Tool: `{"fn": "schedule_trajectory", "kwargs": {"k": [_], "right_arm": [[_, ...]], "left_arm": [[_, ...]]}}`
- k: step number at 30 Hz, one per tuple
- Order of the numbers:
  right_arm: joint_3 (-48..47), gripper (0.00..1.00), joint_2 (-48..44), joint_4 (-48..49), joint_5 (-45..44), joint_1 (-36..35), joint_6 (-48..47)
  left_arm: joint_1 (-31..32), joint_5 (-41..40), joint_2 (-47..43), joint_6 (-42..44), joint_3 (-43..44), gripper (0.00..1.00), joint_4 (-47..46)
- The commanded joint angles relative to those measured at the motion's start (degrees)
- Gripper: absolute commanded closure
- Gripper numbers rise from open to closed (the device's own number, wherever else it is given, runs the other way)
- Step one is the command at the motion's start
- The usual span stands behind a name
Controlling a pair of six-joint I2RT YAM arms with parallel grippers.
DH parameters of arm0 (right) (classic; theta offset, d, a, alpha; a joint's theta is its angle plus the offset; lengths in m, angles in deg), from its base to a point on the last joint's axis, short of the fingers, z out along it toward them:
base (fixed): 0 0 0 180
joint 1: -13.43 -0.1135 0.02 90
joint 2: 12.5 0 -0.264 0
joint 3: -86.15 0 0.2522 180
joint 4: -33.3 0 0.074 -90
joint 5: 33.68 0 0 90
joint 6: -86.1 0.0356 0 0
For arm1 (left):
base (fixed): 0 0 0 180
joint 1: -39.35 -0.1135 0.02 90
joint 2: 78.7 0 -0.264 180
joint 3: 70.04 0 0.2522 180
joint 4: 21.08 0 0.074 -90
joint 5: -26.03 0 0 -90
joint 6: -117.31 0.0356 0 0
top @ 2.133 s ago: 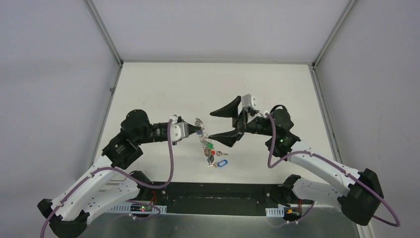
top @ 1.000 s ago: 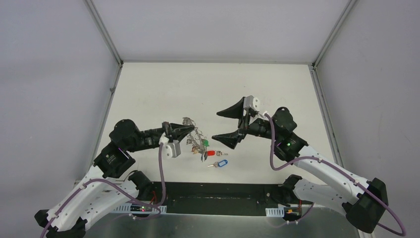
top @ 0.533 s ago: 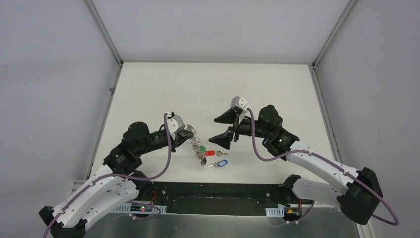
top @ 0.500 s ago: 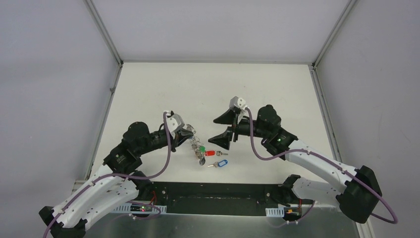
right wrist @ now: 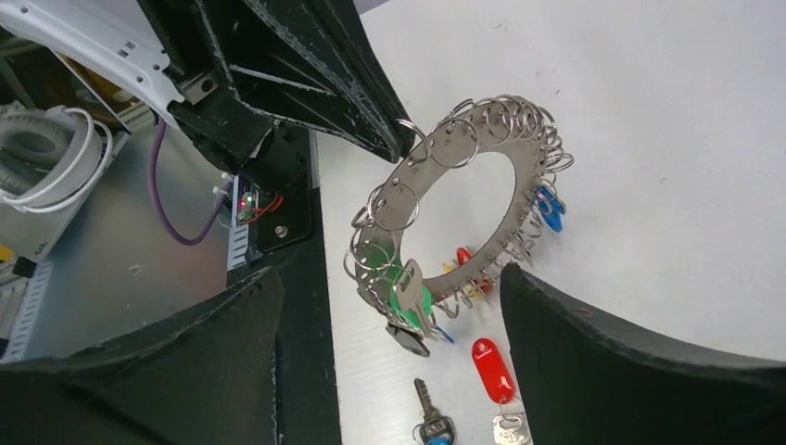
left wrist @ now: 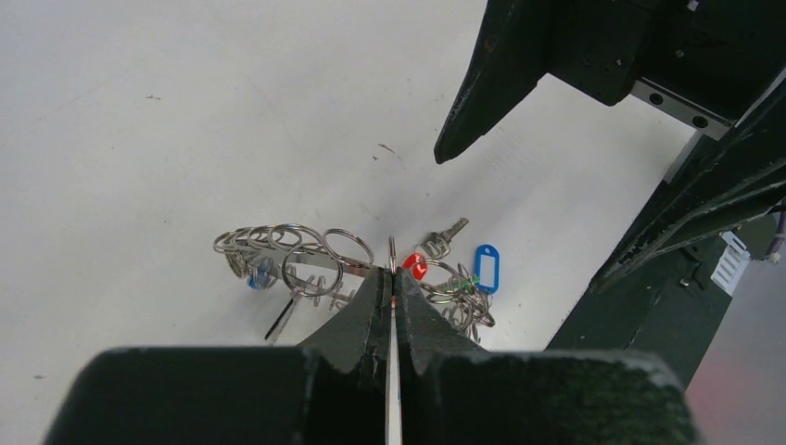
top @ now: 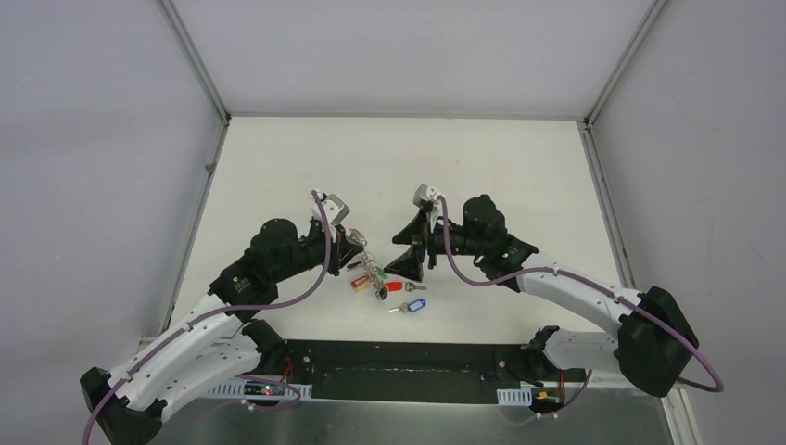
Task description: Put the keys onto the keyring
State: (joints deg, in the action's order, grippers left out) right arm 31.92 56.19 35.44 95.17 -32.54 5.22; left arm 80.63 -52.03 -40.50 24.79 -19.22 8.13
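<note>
From above, my left gripper point(top: 356, 254) holds the keyring point(top: 369, 269) by its rim over the white table point(top: 278, 167). My right gripper point(top: 409, 246) stands just beside the ring, with the jaws spread wide and nothing between them. The red-tagged key point(top: 394, 286) and the blue-tagged key point(top: 413, 304) lie flat on the table, near the ring's hanging tags but apart from the ring.

In the left wrist view, my left jaws are pressed together on the thin edge of the keyring point(left wrist: 306, 260), which I see from the side with its wire loops. Beyond my fingertips lie the red-tagged key point(left wrist: 443, 239) and the blue-tagged key point(left wrist: 487, 267).

In the right wrist view, the keyring point(right wrist: 519, 139) shows its flat face between my two open fingers, and a green tag point(right wrist: 403, 298) hangs at its low side. The red-tagged key point(right wrist: 491, 369) lies on the table under it.
</note>
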Motion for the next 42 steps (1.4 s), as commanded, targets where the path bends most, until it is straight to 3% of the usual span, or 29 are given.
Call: {"fn": "schedule_trajectory", "kwargs": {"k": [1,7,12,16,20,26,38,42], "right_arm": [[-2.52,0.13,1.64,3.84,-1.89,0.39,6.55],[-6.51,0.22,5.97,0.97,-6.38,2.78,22.85],[-7.22,0.16,5.29,-0.51,-8.34,3.35,28.51],[-10.19,0.11,7.34,-8.92,-6.28,4.76,36.7],[-11.32,0.18,11.88,-9.01,-0.06,4.96,44.57],[-11.95,0.36,15.93,-8.89,4.02,3.81,54.2],[-12.62,0.6,19.43,-13.13,6.76,-0.71,63.46],[-11.83,0.62,19.13,-13.92,4.87,-1.15,64.79]], "left_arm": [[0.38,-0.77,0.12,-2.05,2.33,1.0,-3.05],[0.38,0.3,-1.56,0.66,0.14,1.0,-3.0],[0.38,0.47,-3.39,1.95,-3.33,1.0,-3.18],[0.38,-0.01,-5.07,-0.19,-6.35,1.0,-3.6],[0.38,-0.47,-6.67,-1.96,-8.18,1.0,-3.74],[0.38,-0.76,-8.63,-3.14,-9.73,1.0,-3.7],[0.38,-0.97,-9.81,-4.84,-10.97,1.0,-3.64],[0.38,-1.03,-10.02,-4.79,-11.04,1.0,-3.58]]}}
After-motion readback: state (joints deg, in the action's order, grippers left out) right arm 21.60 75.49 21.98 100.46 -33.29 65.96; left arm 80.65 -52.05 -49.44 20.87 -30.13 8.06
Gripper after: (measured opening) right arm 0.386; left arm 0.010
